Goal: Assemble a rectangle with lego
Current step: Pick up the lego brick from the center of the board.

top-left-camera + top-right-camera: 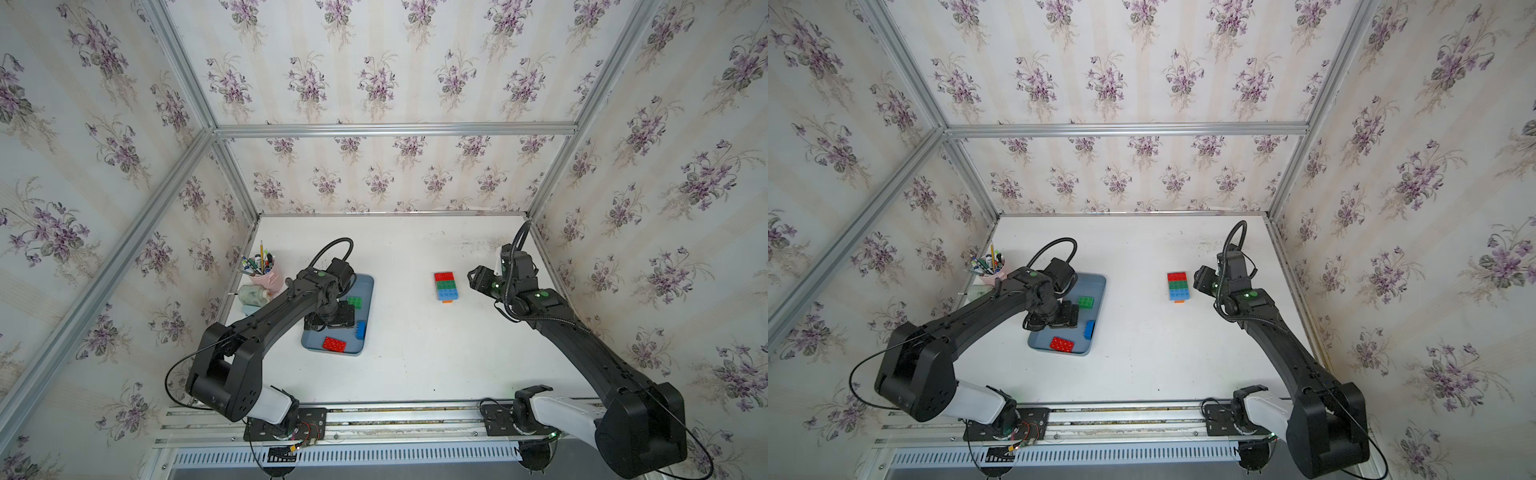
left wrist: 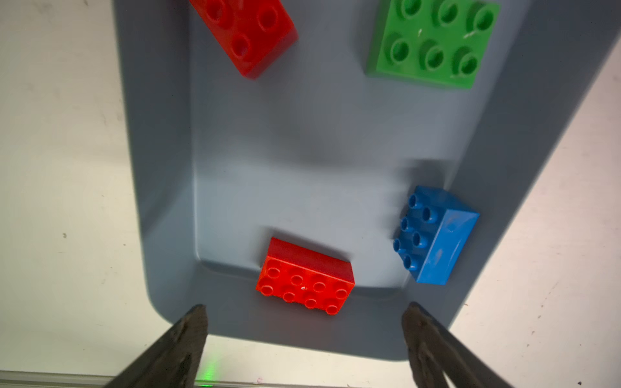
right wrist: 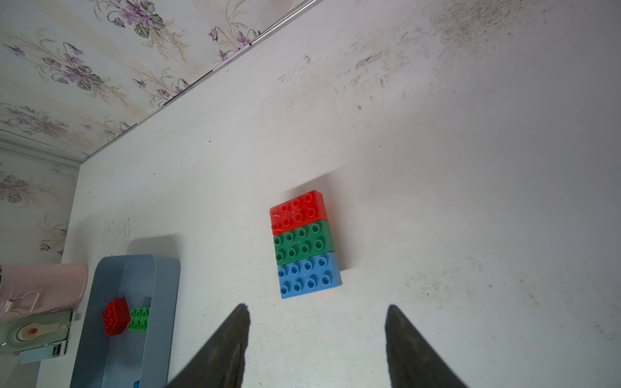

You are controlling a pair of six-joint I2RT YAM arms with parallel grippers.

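A grey-blue tray (image 1: 366,286) holds loose lego: a green brick (image 1: 354,301), a blue brick (image 1: 360,330) lying on its side and a red brick (image 1: 334,344). My left gripper (image 2: 306,310) hangs open over the tray with nothing in it. The red brick (image 2: 304,278) lies just ahead of its fingertips, and a second red brick (image 2: 245,30) sits further in. On the table stands a joined block (image 1: 446,286) of red, green and blue rows, with an orange edge (image 1: 447,301) below. My right gripper (image 3: 317,306) is open beside the block's blue row (image 3: 309,275), not touching it.
A pink cup of pens (image 1: 266,274) and a small bottle (image 1: 253,294) stand left of the tray, against the wall. Flowered walls close in the table on three sides. A metal rail (image 1: 395,415) with both arm bases runs along the front.
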